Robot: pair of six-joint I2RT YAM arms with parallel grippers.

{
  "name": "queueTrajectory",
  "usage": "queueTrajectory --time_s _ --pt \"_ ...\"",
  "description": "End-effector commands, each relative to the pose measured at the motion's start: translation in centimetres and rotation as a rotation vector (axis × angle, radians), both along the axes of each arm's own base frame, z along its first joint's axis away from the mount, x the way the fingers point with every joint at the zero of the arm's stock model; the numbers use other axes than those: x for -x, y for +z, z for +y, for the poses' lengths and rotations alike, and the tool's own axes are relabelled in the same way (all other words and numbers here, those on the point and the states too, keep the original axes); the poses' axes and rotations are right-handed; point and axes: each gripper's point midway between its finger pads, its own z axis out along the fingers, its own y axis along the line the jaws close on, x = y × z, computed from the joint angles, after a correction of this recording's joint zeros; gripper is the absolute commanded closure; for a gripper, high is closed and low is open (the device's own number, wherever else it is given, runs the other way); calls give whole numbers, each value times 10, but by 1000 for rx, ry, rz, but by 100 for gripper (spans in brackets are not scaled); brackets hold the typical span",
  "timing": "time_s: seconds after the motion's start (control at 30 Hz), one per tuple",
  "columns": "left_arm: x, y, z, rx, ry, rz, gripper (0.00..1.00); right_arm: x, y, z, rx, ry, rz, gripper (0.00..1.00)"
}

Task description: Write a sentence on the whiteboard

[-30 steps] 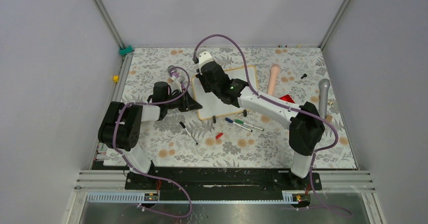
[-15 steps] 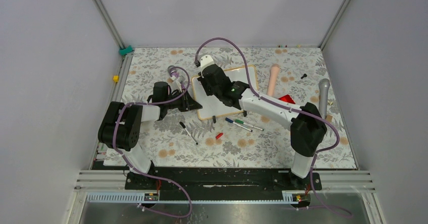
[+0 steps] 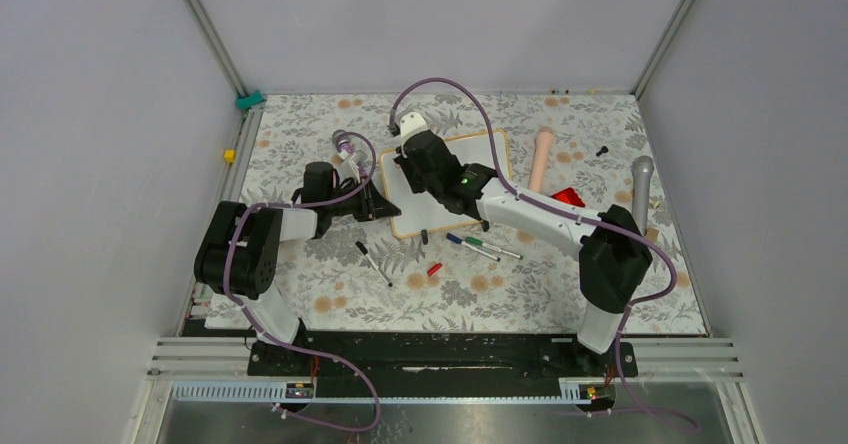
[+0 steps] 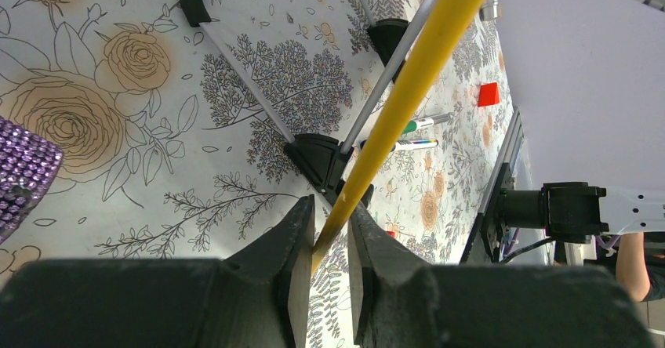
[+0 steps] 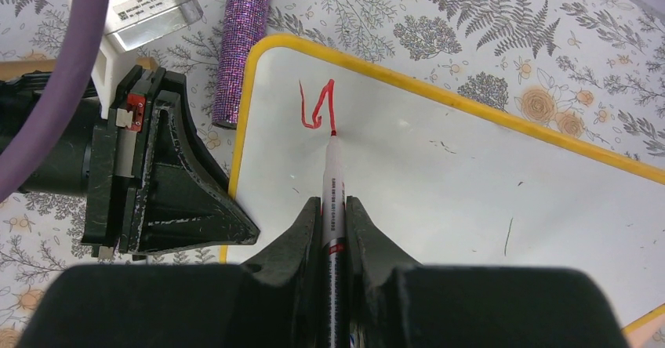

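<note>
The whiteboard [image 5: 470, 175] stands tilted on metal legs on the flower-patterned table cover [image 3: 300, 134], in the middle of the table and a little to the far side. Of the sentence [image 5: 317, 106] there is so far only a short red zigzag near one corner of the board; I think it is the beginning of a first letter, but I cannot yet say which one. The rest of the white surface is bare, apart from some small dark specks.

The tip of the red marker [image 5: 335, 183] touches the board exactly at the end of the last red line. The right gripper [image 5: 333, 205] has its two fingers pressed together on the body of the marker.

In the top view, the right wrist has moved a little to the right and toward the near edge during the last second. To my judgement this means that one line of the letter was just drawn and the pen is in the middle of writing, so almost the whole sentence is still to be done.

The left gripper [image 4: 329, 211] has not moved. Its fingers are clamped on the yellow frame [image 4: 416, 66] of the board, at the edge next to a black clip foot [image 4: 325, 160], and this keeps the board steady.

A purple glitter cylinder [image 5: 243, 42] lies just beside the board's corner. Spare markers [image 3: 480, 247] and a small red cap [image 3: 434, 269] lie near its near edge.
</note>
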Motion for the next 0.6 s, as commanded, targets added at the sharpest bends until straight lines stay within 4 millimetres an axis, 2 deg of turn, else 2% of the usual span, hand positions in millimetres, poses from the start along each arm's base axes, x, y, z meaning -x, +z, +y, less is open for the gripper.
queueTrajectory --time_s 0.0,0.57 --pt "-11 -1 4 -9 39 -14 100 -12 22 -4 -13 -23 -48 100" --pt "-11 0 3 -1 35 -15 100 -28 37 -2 -20 -31 -69 100"
